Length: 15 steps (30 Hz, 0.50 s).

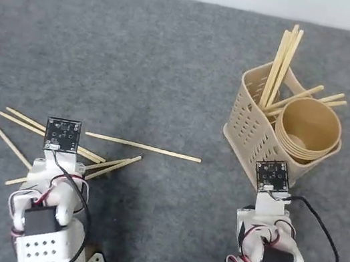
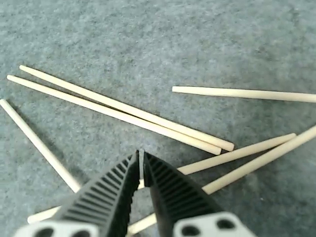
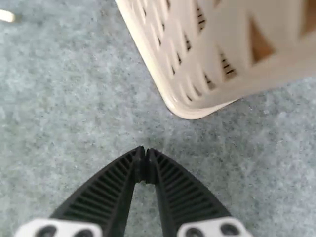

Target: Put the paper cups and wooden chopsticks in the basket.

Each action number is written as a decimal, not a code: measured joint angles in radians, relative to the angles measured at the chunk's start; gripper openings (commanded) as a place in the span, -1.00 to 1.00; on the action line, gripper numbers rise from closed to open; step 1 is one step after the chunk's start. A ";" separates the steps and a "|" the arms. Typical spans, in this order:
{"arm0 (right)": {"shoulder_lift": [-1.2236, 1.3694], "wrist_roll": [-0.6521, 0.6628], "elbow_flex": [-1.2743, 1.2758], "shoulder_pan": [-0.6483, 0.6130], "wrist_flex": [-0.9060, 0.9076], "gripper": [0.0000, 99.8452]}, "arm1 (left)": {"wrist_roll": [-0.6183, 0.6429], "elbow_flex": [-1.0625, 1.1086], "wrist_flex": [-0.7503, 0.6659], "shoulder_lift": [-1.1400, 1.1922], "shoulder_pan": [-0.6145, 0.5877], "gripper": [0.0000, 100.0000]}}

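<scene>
Closed, empty left gripper point(image 2: 142, 158) hangs over loose wooden chopsticks point(image 2: 123, 105) lying crosswise just ahead of it; closed right gripper point(image 3: 144, 155) sits beside the basket point(image 1: 247, 127).

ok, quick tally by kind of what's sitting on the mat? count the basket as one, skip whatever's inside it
Loose wooden chopsticks: 6
Basket: 1
Total: 7

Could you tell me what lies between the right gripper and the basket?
The right wrist view shows bare grey mat between the right gripper and the basket.
</scene>
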 measured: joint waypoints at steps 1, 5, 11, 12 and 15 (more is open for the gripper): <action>0.000 0.000 0.000 0.000 0.000 -0.98 | 0.000 0.000 0.000 0.000 0.000 -0.98; 0.000 0.000 0.000 -0.023 0.000 -0.98 | 0.000 0.000 0.000 0.000 0.003 -0.98; 0.000 0.000 0.000 -0.115 0.000 -0.98 | 0.000 0.000 0.000 0.000 0.003 -0.98; 0.000 0.000 0.000 -0.112 0.000 -0.98 | 0.000 0.000 0.000 0.000 0.003 -0.98; 0.000 0.000 0.000 -0.107 -0.012 -0.98 | 0.000 0.000 0.000 0.000 0.003 -0.98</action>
